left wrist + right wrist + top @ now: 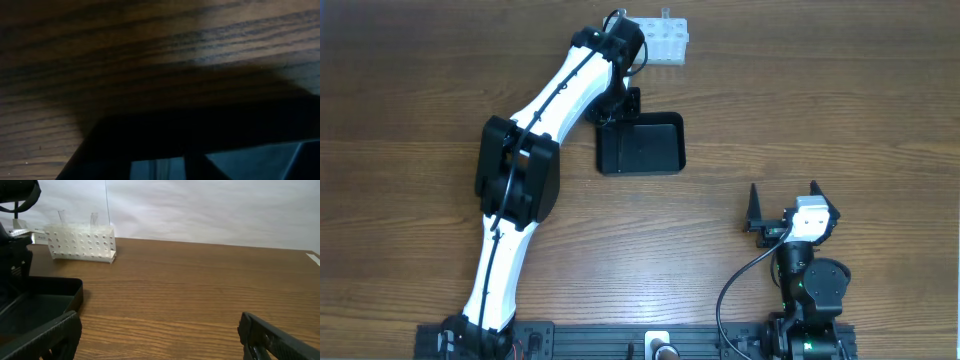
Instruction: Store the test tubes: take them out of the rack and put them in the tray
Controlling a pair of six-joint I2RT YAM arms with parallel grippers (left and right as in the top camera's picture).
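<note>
Progress: one test tube stored, lying in tray [645, 148] | two test tubes [93, 218] upright in rack [660, 40] behind tray | left pincer [618, 108] at tray's corner, grip cannot be told | right pincer [784, 190] spread apart, well clear of tray

wood-grain tabletop [820, 100] carries a white tube rack [670, 45] at the far side, black tray [650, 150] near it.
</note>
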